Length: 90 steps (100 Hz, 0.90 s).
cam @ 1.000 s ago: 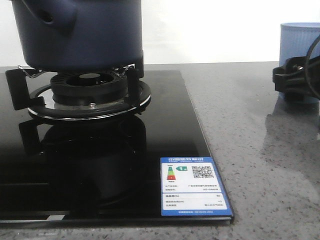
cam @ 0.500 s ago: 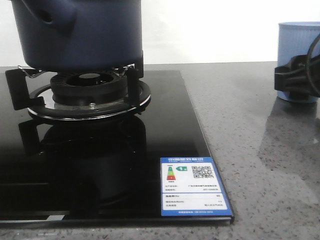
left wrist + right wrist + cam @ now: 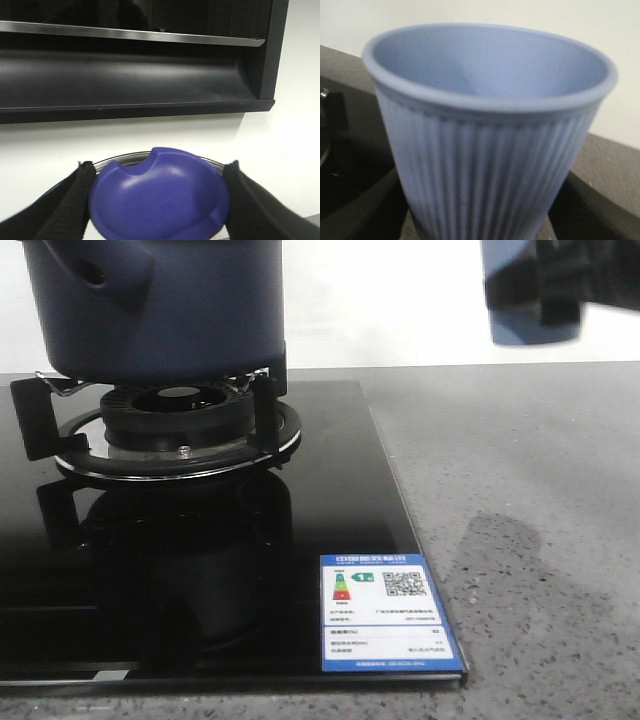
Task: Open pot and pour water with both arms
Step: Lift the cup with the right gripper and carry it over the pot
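Currently we hold two items clear of the work zone. The left gripper (image 3: 159,200) clamps a blue lid knob (image 3: 160,197) w/ a finger on each side, a rim of glass showing behind it, so we judge the pot (image 3: 150,305) is open for pouring. The pot sits on the burner support (image 3: 175,425) toward the counter's (image 3: 520,500) far-left corner. The right gripper (image 3: 480,220) grips the ribbed cup (image 3: 487,130) low on its wall, upright, lifted above the counter's far-right edge; blurred in front view. Upright hold keeps contents in; contents not visible.
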### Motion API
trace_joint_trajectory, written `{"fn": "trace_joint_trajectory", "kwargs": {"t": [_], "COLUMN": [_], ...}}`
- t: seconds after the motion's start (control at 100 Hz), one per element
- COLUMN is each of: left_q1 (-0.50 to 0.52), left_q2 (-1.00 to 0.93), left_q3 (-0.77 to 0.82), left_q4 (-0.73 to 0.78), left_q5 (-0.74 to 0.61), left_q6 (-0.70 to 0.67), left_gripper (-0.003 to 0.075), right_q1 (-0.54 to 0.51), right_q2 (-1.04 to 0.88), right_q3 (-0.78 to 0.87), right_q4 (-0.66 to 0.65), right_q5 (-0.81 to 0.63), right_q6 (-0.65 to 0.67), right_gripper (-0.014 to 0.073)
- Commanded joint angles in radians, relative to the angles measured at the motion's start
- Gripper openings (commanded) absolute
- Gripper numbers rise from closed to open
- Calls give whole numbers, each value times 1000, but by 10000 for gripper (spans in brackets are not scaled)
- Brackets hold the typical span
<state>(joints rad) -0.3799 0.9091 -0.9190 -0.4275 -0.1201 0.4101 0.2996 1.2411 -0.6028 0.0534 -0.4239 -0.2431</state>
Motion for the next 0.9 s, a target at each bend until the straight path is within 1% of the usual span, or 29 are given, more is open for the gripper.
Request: {"fn": "trace_joint_trajectory", "kwargs": {"t": [0.0, 0.08, 0.27, 0.52, 0.73, 0.89], "left_q1": [3, 3, 3, 3, 3, 3], "left_q2": [-16, -16, -9, -6, -6, -6], "left_q3": [-38, -38, -38, -38, -38, -38], "left_q4": [23, 23, 23, 23, 23, 23], "left_q5": [-92, -92, -92, -92, -92, -92], "left_q6": [-2, -2, -2, -2, -2, -2], "left_gripper": [353, 353, 353, 353, 353, 353], "right_q1": [20, 46, 105, 169, 245, 288], "right_q2": [-39, -37, -18, 54, 125, 170], "right_q3": [-109, -191, -345, -517, -644, -707], "right_q4": [-60, -89, -210, -321, -499, -636], "right_q5": [46, 134, 319, 486, 611, 684], "right_q6": [-1, -1, -1, -1, -1, -1], "right_gripper": [358, 358, 358, 358, 358, 358]}}
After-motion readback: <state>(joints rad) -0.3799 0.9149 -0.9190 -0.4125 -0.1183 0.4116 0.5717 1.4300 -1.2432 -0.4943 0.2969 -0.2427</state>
